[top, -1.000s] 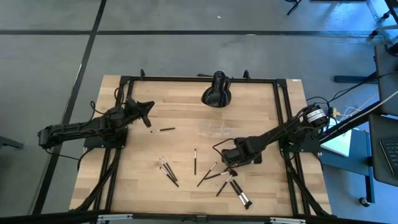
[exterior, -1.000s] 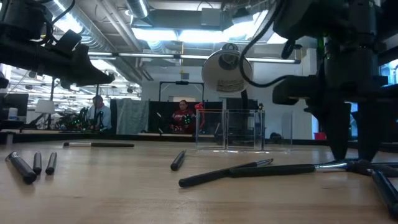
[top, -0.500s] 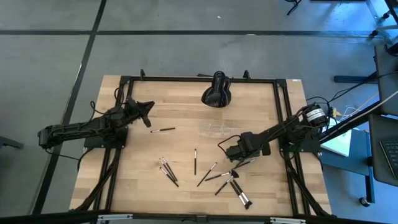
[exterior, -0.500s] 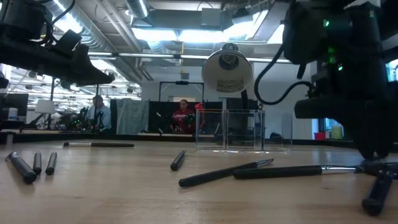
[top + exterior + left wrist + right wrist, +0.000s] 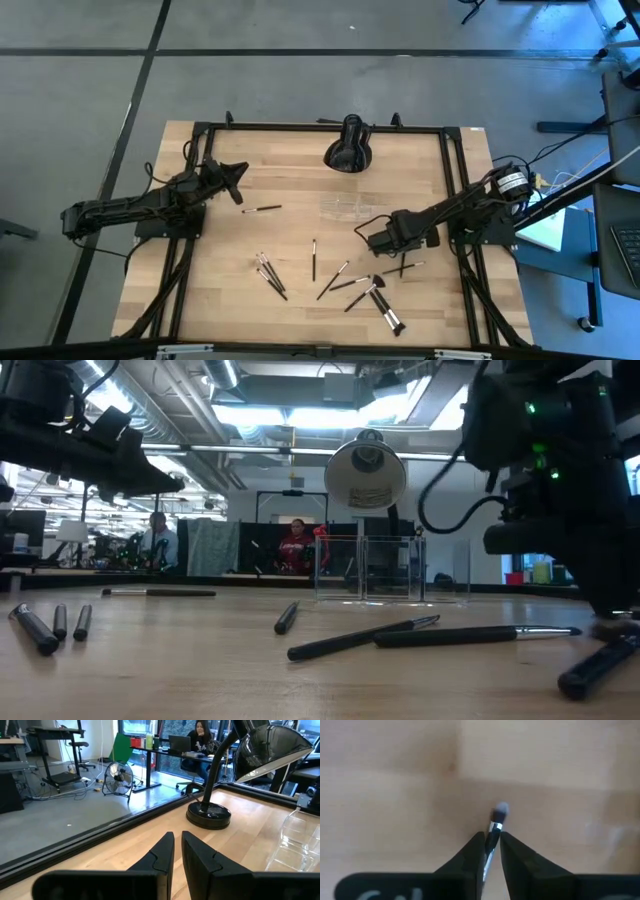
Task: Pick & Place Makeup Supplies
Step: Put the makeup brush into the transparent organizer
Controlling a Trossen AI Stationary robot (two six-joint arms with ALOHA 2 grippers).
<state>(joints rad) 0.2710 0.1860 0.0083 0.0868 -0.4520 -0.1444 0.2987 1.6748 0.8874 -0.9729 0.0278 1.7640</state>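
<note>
Now R gripper [image 5: 490,851] w/ brush [image 5: 496,827], mid-table.

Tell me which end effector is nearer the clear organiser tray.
Right. The right end effector, gripping a makeup brush, sits just beside the clear organiser tray. The left end effector hovers far across the table.

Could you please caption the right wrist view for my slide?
Right gripper shut on a thin makeup brush, above the wooden table.
</note>
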